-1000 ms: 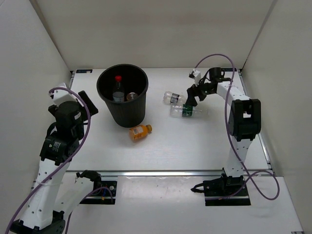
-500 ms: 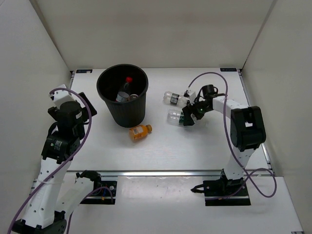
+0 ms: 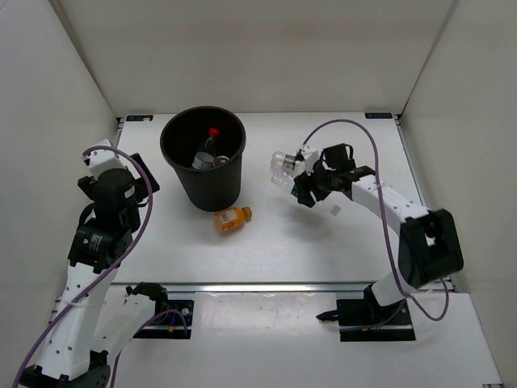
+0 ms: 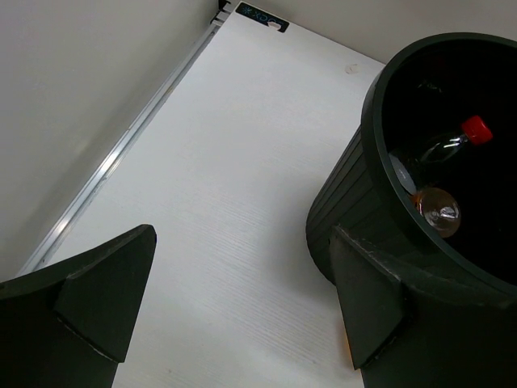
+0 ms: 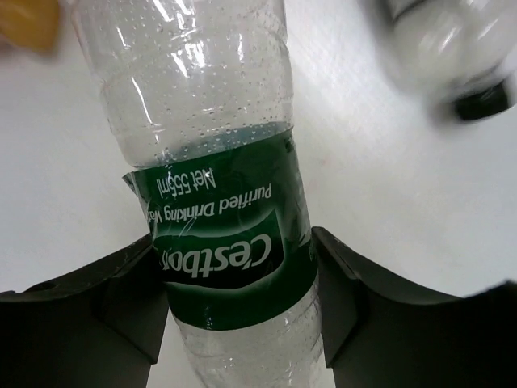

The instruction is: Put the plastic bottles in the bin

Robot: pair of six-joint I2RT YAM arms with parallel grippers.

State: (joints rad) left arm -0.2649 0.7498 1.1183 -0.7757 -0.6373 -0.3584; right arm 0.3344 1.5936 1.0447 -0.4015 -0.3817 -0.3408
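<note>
Right of the bin (image 3: 212,187), right claw (image 5: 238,311) grips green-labelled bottle (image 5: 210,121).

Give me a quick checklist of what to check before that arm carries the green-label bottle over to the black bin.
1. Grip on the bottle: ok. The right gripper has a finger on each side of the green-label bottle.
2. Bin ready: ok. The bin stands upright, with room above the red-capped bottle inside.
3. Other arm out of the way: ok. The left gripper is open, beside the bin and not over it.
4. Neighbouring bottle clear: cannot tell. The black-capped bottle lies close by, blurred.
5. Route to the bin: probably ok. The orange bottle lies flat on the table by the bin's foot.
</note>
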